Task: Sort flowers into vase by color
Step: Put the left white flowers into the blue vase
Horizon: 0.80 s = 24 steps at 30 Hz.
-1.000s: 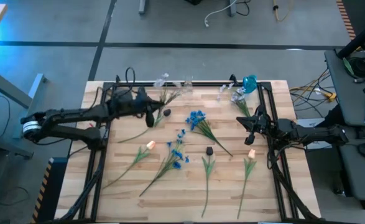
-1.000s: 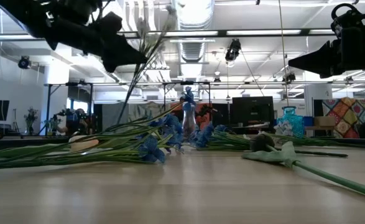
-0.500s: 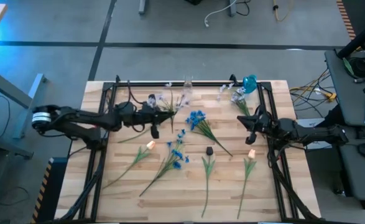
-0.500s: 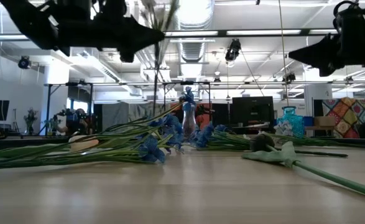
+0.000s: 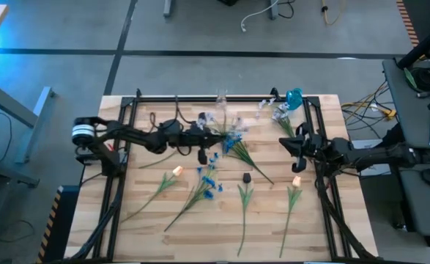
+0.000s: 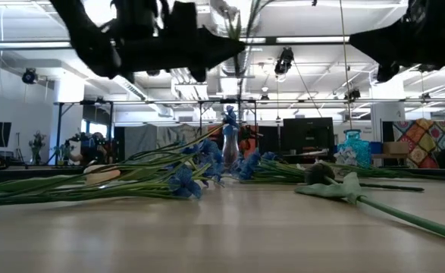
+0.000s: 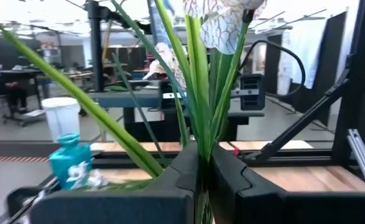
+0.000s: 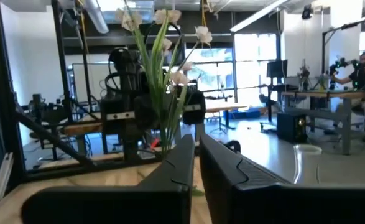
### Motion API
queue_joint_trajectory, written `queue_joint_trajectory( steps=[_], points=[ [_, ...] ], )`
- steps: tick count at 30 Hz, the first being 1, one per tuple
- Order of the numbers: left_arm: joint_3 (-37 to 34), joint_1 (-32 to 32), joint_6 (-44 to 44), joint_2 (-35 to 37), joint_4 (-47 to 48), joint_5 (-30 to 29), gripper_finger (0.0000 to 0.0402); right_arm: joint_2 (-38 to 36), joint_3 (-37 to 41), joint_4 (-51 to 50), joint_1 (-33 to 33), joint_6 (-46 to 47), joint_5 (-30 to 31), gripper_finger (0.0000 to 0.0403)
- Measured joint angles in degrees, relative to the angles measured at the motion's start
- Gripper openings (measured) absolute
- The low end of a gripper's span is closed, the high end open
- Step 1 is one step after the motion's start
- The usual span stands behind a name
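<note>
At centre frame in the high view, the left gripper [image 5: 213, 137] is clamped on the stems of a white-flowered sprig [image 7: 198, 81], carried above the wooden worktop [image 5: 149, 220]; its blossoms are cut off by the upper edge of the left wrist view. The right gripper [image 5: 291, 144] hangs at right of centre, fingers nearly together, nothing visibly between them. Blue flowers [image 5: 209, 180] and other sprigs lie mid-worktop; a teal vase [image 5: 294, 97] stands at the upper right edge.
</note>
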<state>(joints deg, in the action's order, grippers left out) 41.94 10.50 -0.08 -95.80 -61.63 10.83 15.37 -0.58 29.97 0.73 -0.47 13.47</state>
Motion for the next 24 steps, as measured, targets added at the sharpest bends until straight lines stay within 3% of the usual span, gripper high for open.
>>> queue_joint_trajectory(
  steps=[6, 13, 24],
  points=[
    [4.82, 0.07, 0.14, -3.75, -0.04, 0.35, 0.0001, 12.42, -0.08, 10.98, 0.00, 1.29, -0.04, 0.0099],
    [6.22, 0.65, 1.05, -4.05, -0.65, 0.39, 0.0001, 27.27, -7.63, 11.46, 0.00, 4.36, -0.16, 0.0181],
    [6.09, 0.85, 0.66, -3.87, -3.40, 2.21, 0.0001, 51.05, -24.53, 12.79, -0.47, 2.98, -1.53, 0.0199]
  ],
)
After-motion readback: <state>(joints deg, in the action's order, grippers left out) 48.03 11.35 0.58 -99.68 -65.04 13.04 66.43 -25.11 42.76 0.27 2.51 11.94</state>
